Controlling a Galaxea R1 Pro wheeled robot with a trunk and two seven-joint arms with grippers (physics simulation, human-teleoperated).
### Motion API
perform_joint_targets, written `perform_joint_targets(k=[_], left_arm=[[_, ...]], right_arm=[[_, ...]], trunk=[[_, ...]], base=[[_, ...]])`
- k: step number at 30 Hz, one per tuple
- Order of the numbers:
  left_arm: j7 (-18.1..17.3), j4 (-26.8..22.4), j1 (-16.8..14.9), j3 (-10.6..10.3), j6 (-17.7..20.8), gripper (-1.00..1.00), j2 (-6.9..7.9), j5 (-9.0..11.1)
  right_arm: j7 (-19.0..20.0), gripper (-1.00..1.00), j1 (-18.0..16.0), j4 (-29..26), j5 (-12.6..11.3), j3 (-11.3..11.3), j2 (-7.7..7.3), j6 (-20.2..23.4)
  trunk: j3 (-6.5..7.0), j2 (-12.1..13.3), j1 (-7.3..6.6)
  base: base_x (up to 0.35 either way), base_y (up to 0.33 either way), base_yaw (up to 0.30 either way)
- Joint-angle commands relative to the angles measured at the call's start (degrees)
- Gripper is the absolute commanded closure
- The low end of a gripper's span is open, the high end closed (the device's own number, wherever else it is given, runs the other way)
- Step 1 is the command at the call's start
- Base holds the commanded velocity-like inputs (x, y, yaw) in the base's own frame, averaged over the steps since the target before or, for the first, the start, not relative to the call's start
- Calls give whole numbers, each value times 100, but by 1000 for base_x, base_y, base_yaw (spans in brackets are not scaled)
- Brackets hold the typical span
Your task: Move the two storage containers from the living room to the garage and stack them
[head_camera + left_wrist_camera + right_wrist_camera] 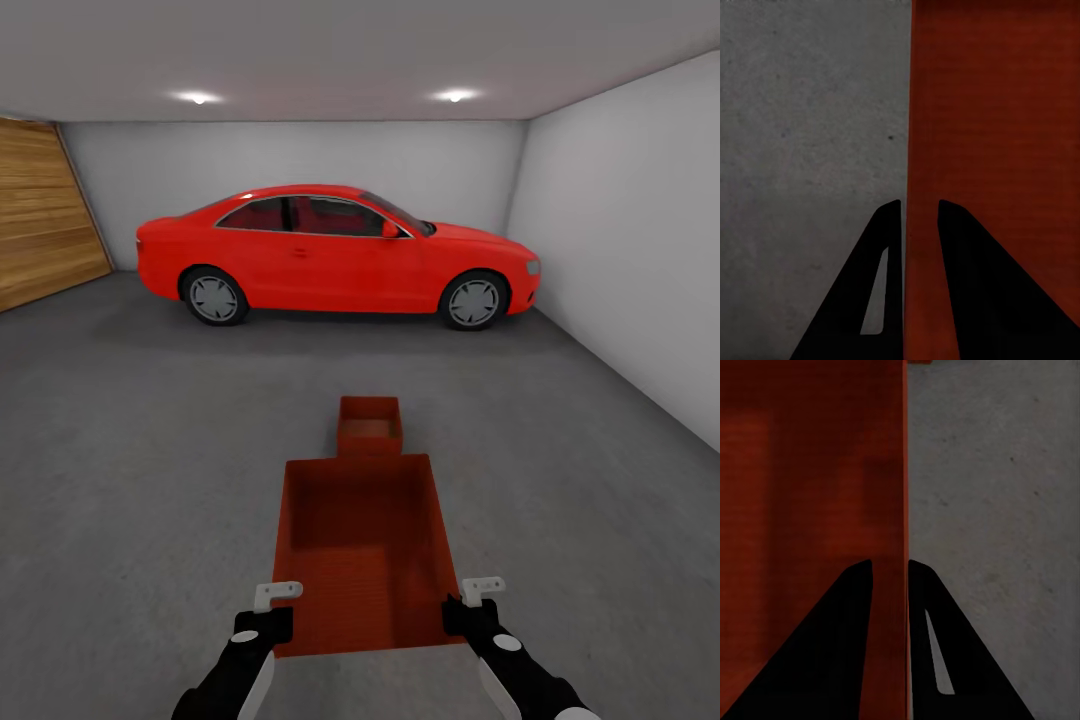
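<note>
both tools, left (262,622) and right (470,612), clamp the near bin (360,540), its long axis pointing straight at the far bin (370,425) on the floor (150,450).

One storage container (360,550) sits between the left hand (268,612) and right hand (470,603); the other container (369,425) lies beyond it on the floor (150,450).

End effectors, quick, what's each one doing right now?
Left end effector: shut on the near container's left wall.
Right end effector: shut on its right wall.
</note>
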Motion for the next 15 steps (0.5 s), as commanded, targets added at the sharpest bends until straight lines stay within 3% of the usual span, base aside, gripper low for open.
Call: perform_joint_targets(k=[1, 15], left_arm=[[10, -35, -7, 52, 40, 100, -7, -82], [10, -35, -7, 52, 40, 100, -7, -82]], right_arm=[[16, 100, -4, 11, -85, 105, -22, -21], [16, 100, -4, 11, -85, 105, -19, -21]], trunk=[[-12, -13, 3], [-12, -13, 3]], base=[[2, 0, 0], [0, 13, 0]])
